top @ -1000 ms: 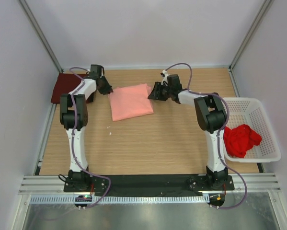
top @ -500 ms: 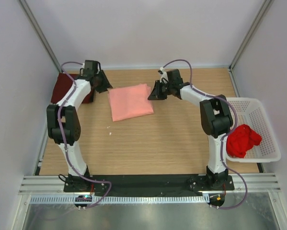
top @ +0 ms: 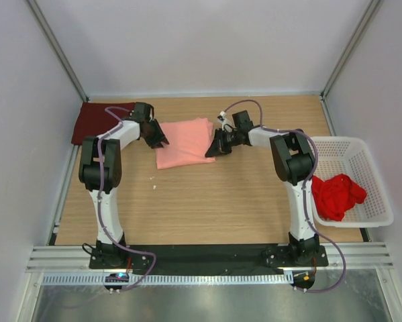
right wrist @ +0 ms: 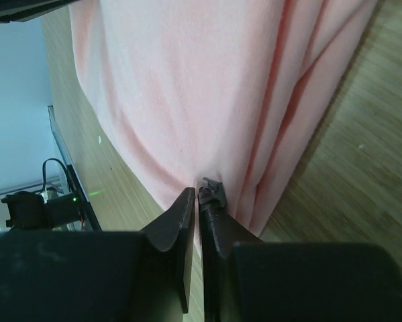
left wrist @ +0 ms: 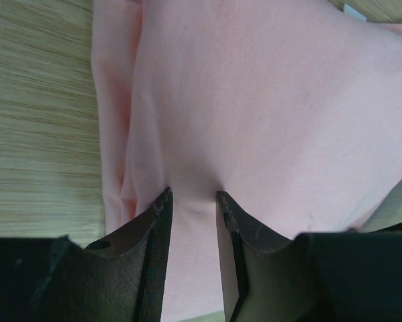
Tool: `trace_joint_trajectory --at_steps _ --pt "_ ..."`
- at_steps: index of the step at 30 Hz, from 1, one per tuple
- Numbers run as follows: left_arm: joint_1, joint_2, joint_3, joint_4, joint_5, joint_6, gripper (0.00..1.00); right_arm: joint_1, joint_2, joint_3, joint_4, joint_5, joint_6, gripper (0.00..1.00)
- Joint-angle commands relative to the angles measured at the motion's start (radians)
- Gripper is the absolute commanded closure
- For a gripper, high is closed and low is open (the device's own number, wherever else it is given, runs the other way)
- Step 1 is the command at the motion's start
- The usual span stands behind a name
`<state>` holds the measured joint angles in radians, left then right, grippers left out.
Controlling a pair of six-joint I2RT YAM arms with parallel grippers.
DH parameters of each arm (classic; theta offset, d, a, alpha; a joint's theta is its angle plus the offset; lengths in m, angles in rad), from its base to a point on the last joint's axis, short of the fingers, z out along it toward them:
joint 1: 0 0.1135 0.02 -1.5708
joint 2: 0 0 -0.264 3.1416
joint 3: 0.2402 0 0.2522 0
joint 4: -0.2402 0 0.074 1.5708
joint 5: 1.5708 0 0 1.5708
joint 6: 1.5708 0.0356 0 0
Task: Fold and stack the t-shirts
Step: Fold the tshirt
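The pink shirt (top: 185,141) lies folded at the table's far middle, its long axis running left to right between the claws. The left gripper (left wrist: 192,198) is part open at its left edge. The right gripper (right wrist: 199,193) is closed on its right edge (a thin bite). The maroon shirt (top: 96,121) lies leftward, nearer the left arm and tight against the wall (top: 26,134).

Top cam overhead; wrist cams close on pink shirt (top: 184,142).

Pale walls (top: 207,47) enclose wooden table (top: 207,201); metal rail (top: 53,258) along near edge.
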<state>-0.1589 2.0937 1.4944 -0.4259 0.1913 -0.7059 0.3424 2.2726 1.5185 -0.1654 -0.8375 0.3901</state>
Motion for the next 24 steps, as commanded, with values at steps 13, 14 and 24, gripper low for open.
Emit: trace_joint_trajectory --at_steps 13,14,24 --pt "-0.068 -0.239 -0.077 -0.054 0.024 0.042 0.63 -0.008 -0.101 0.098 -0.006 0.018 0.073 0.82" --pt "-0.079 -0.248 -0.106 -0.050 0.011 0.034 0.63 -0.009 -0.075 0.127 -0.006 0.027 0.091 0.82" --pt "-0.100 -0.228 -0.326 0.018 -0.067 -0.014 0.63 -0.036 0.189 0.342 0.159 0.060 0.286 0.82"
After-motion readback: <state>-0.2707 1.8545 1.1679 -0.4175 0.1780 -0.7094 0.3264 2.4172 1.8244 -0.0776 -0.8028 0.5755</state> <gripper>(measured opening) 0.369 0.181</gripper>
